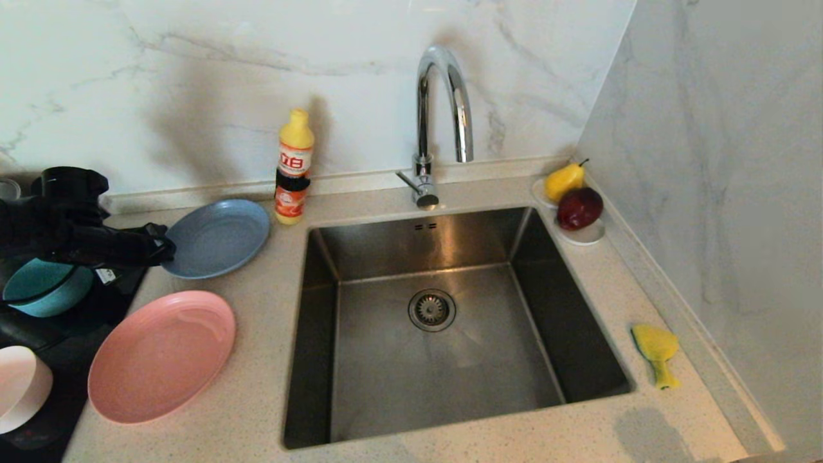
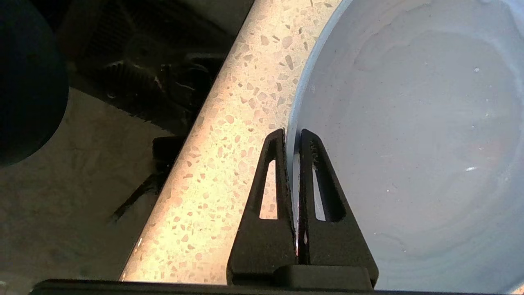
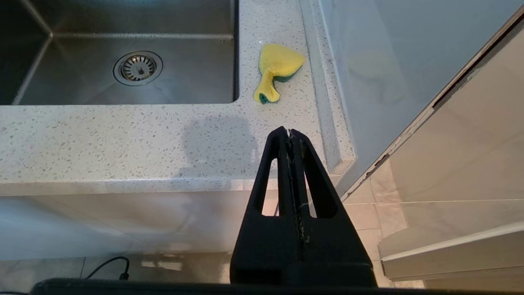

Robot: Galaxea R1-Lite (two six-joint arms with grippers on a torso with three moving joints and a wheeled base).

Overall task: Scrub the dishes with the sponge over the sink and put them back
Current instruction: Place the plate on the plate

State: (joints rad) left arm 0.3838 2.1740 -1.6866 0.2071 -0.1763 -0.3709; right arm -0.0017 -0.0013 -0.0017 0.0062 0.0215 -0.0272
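Head view: my left gripper [image 1: 164, 247] sits at the near-left edge of the grey-blue plate [image 1: 215, 236], which lies flat on the counter [image 1: 270, 360] left of the sink [image 1: 443, 321].
Left claw: narrow, pinched on the plate's rim; in the left wrist view one finger [image 2: 275, 164] is outside the rim and the other inside, over the plate [image 2: 409, 143].
Right claw: my right gripper [image 3: 290, 133] is closed on nothing, hanging off the counter's front edge, near the sponge [image 3: 276, 67].
Sponge: on the counter right of the sink, crumpled, untouched [image 1: 656, 350].
Other dishes: pink plate [image 1: 161, 354] in front of the grey-blue one; teal bowl [image 1: 45, 289] and pale pink bowl [image 1: 19, 386] further left.
Risk: my hold is only a thin edge pinch, so I judge the plate could swing or slip out when lifted.
Risk two: a low carry might knock the soap bottle [image 1: 294, 167] or clip the sink's edge.
In the way: the faucet [image 1: 440, 122] stands over the basin's back; the fruit dish [image 1: 582, 231] with pear [image 1: 564, 181] sits in the far right corner, well apart.
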